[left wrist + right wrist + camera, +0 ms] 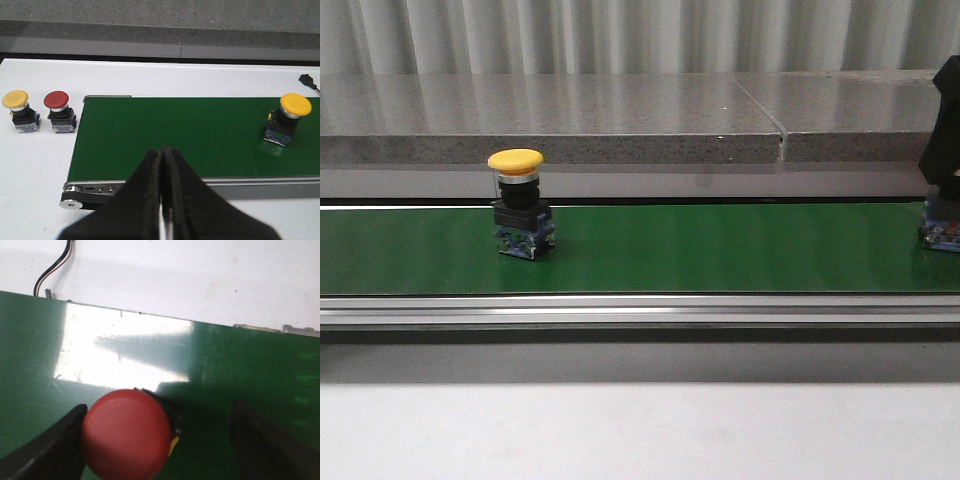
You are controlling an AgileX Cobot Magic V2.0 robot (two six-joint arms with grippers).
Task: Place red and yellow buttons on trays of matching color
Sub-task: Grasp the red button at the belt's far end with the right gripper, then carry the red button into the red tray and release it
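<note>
the right claw [160, 440] stands wide open around a red button [126, 434] on the green belt [240, 365], one finger touching its cap, the other well apart. the left claw [162, 200] is pressed shut on nothing above the belt's end. a yellow button [520, 205] stands upright on the belt, and another yellow button [19, 111] and second red button [60, 112] sit side by side on the white table [35, 165].

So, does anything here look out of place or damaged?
Nothing looks damaged or spilled. The yellow button stands upright on the green belt. The red button sits off-centre between the right gripper's open fingers, against one finger.
</note>
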